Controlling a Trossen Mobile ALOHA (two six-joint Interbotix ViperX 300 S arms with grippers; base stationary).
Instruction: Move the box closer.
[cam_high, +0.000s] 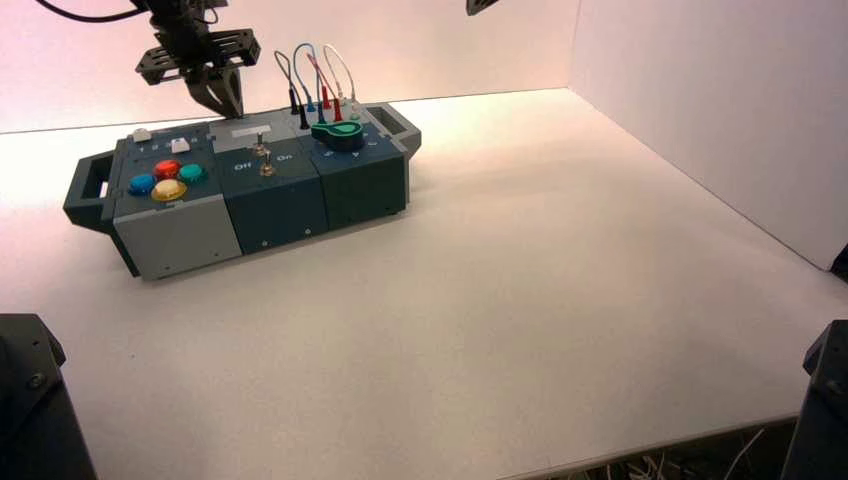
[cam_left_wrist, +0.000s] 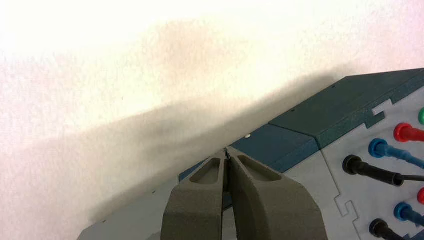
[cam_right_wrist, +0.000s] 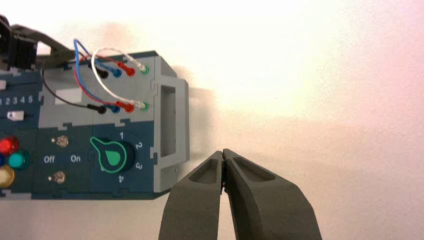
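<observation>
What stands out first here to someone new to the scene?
The long teal-and-grey box, left of centre, with its cluster of coloured round buttons near the left end. Then the wires looping above its far right part, and the left gripper, shut, at its far edge.

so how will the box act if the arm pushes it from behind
The box looks rigid, with hard flat panels, so it should slide as one piece rather than bend. Being long, it may swing if the left hand pushes off-centre. It sits low and wide, so tipping seems unlikely, though the looped wires stand up at the far edge and could get snagged.
</observation>
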